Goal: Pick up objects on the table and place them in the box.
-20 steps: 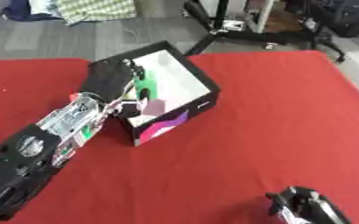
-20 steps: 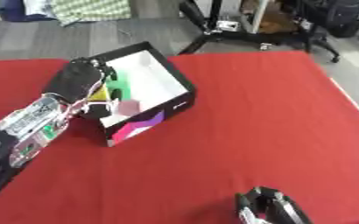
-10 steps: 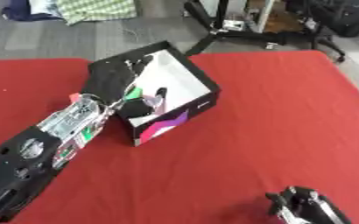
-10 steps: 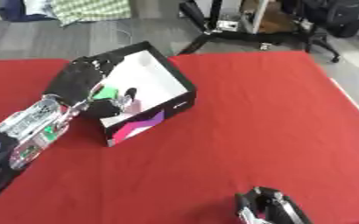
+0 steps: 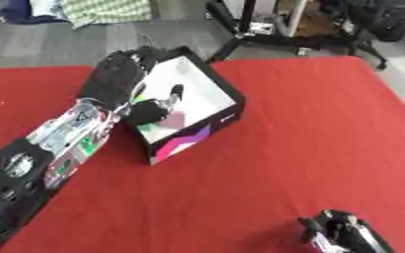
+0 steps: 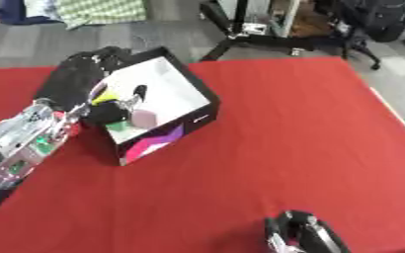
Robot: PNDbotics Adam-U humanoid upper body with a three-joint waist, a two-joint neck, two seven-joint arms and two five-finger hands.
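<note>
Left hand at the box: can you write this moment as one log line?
left hand: reaching into box | pink item inside box | right hand: idle, lower right corner | table: red cloth

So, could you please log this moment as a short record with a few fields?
surface: red table
box: black, white inside, open top, far left of table
box contents: green, pink and yellow items, too blurred to name
left robot hand: reaching into the box from its left side; fingers not readable
right robot hand: idle at the lower right edge; fingers not readable
</note>
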